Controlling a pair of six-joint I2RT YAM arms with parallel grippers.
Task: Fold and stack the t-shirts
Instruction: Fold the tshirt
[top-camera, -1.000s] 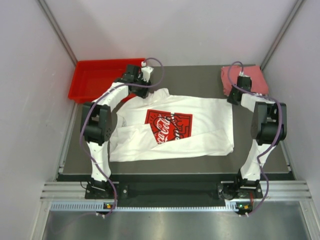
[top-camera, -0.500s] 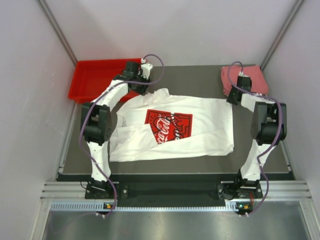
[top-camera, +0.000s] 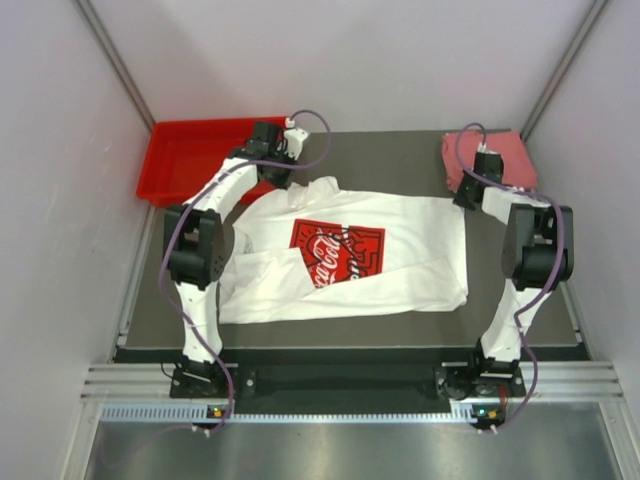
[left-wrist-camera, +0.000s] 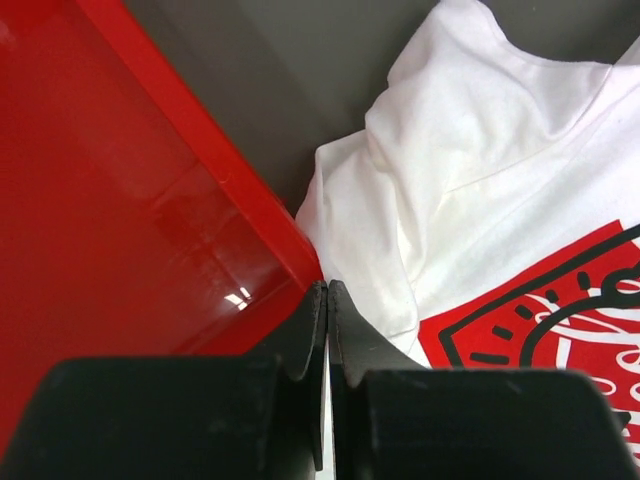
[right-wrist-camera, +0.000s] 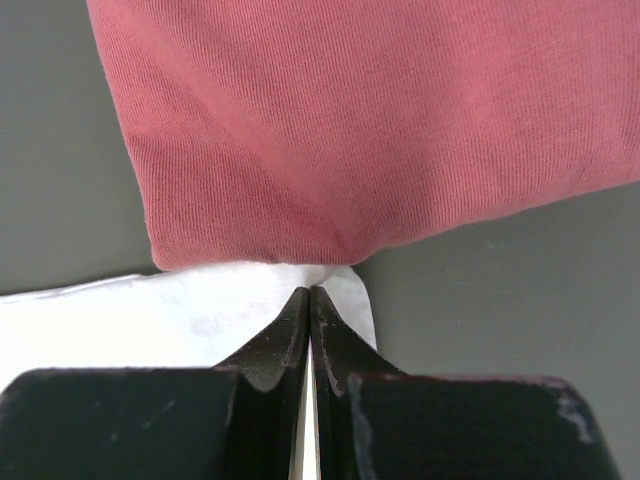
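The white t-shirt (top-camera: 410, 255) with a red printed logo (top-camera: 337, 250) lies spread across the dark table, its near-left part rumpled. My left gripper (top-camera: 273, 184) is at its far-left shoulder beside the red bin. In the left wrist view this gripper (left-wrist-camera: 327, 290) is shut, above the white cloth (left-wrist-camera: 480, 150). My right gripper (top-camera: 466, 199) is at the shirt's far-right corner. In the right wrist view it (right-wrist-camera: 310, 292) is shut on the white cloth (right-wrist-camera: 200, 310), just short of the folded pink-red t-shirt (right-wrist-camera: 380, 120), which lies at the back right (top-camera: 500, 155).
A rigid red plastic bin (top-camera: 190, 160) stands at the back left, its wall (left-wrist-camera: 200, 150) right beside my left fingers. Pale walls close in the table on three sides. Bare dark tabletop (top-camera: 390, 160) shows between the bin and the pink-red shirt.
My left gripper's jaws have shut above the white shirt's far-left edge. The right arm and the shirts have stayed put.
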